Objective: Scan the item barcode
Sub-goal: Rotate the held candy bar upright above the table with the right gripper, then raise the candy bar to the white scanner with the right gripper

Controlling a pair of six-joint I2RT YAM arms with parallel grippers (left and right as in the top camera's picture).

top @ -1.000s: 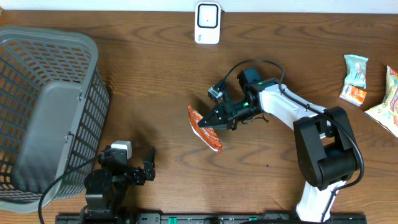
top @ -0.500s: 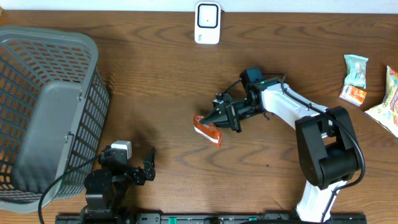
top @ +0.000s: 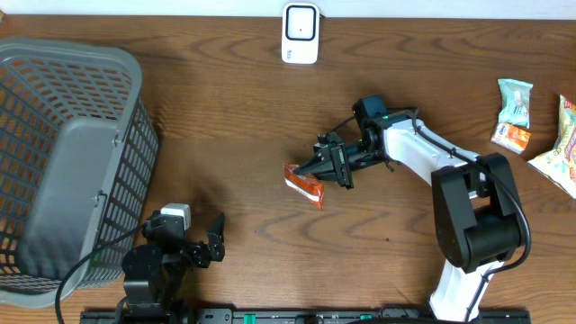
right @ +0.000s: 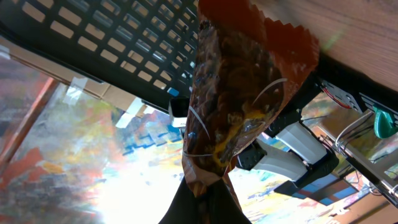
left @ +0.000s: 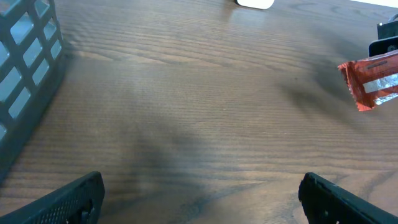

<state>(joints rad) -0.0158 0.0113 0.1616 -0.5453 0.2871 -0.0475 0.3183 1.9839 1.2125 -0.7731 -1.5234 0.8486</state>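
- One wooden table (top: 225, 117). Bears every item below.
- One grey mesh basket (top: 135, 171), at the left edge. Probably set there to receive scanned items, clear of the scanning lane.
- Two arms.
  - Right arm (top: 468, 216): based near-right, stretched left toward the table centre to present the item.
  - Left arm (top: 148, 270): folded at the near-left, just beside the basket. Judged parked so as not to block the other arm.
- One white scanner (top: 300, 33), upright at the far edge, centre. Faces the work area so that a barcode can be shown to it.
- Three spare snack packets at the far right, one cut off by the frame: teal (top: 515, 99), small orange (top: 510, 137), yellow (top: 560, 148). Appear to be waiting stock, within reach of the right arm.
- One orange-red packet (top: 304, 184), the task item. Hangs near the table centre, lifted off the wood, well apart from the scanner and nearer than it. Pinched at one end only, probably to leave its printed faces uncovered.
- Two grippers.
  - Right gripper (top: 310, 171): clamped tight on the packet end.
  - Left gripper (left: 202, 180): spread wide over bare wood, holding nothing.
- Barcode: not identifiable in any view.
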